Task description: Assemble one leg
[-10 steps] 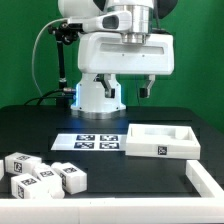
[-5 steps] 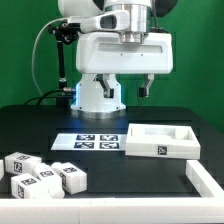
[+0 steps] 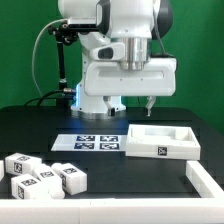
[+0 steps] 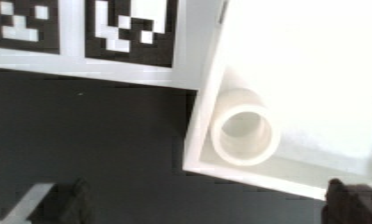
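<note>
Leg blocks [image 3: 68, 176] bearing black-and-white square tags are seen clustered on the counter [image 3: 40, 125], the fingers [image 4: 62, 203] held apart and empty.

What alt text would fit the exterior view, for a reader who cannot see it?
A white robot arm holds its open, empty gripper above a black table, near a white tray-like panel. A marker board lies beside the panel, and tagged white legs cluster at the exterior view's lower left.

Tool [image 3: 130, 100] has dropped lower and turned; it's near the edge of the white panel [image 3: 160, 140].
</note>
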`<state>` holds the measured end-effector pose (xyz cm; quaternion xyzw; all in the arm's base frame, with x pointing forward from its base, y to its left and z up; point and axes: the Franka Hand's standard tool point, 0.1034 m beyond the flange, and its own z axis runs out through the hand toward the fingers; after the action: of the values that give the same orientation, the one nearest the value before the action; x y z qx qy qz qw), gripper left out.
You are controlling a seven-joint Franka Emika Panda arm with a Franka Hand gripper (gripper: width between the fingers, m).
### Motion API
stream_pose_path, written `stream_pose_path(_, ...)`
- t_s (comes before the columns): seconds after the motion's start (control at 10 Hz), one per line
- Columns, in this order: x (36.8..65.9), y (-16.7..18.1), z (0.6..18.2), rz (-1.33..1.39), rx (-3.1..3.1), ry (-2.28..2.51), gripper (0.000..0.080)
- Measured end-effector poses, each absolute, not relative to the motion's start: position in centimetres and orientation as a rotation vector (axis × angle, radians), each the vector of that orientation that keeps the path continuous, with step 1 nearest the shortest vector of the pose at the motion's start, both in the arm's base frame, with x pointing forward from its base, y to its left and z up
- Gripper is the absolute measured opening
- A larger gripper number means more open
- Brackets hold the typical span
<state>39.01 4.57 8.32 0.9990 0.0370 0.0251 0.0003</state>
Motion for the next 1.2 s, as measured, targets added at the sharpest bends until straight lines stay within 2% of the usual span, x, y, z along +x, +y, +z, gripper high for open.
stream_pose_path(0.3,38.7,4.7,8.1,0.07,3.14,0.092,0.065)
stream_pose_path(0.5,36.7,5.7,5.8,-0.02,3.144,0.025,0.065)
stream_pose_path(0.8,35.3,6.0,2.4,-0.084,3.163,-0.061,0.065)
stream_pose_path(0.9,35.1,6.0,1.9,-0.084,3.166,-0.062,0.065)
stream_pose_path(1.1,35.3,6.0,1.9,-0.083,3.167,-0.057,0.0622)
stream_pose_path(1.2,35.3,6.0,1.9,-0.084,3.168,-0.061,0.0451)
